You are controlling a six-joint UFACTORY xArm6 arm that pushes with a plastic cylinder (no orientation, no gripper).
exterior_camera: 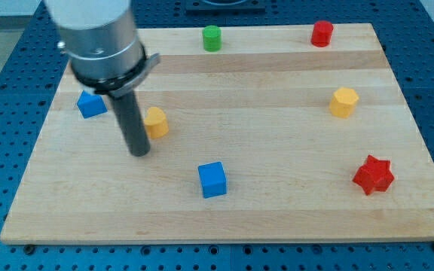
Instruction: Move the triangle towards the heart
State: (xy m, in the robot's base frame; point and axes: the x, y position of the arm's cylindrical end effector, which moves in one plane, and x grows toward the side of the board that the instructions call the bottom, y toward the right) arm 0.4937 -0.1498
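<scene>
My tip point(139, 153) rested on the wooden counter point(277, 218), near the yellow heart point(156, 121); it carried no hand. The blue triangle point(90, 104) sat near its left. No writing showed.

A silver-grey cylinder, black collar, then a dark rod ending at my tip point(139, 153).

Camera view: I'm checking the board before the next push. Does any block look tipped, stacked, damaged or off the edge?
Nothing stands out. All seven small coloured blocks lie flat and apart on the wooden board. My tip rests just left of the yellow heart-shaped block; the blue triangle block sits farther left.
</scene>
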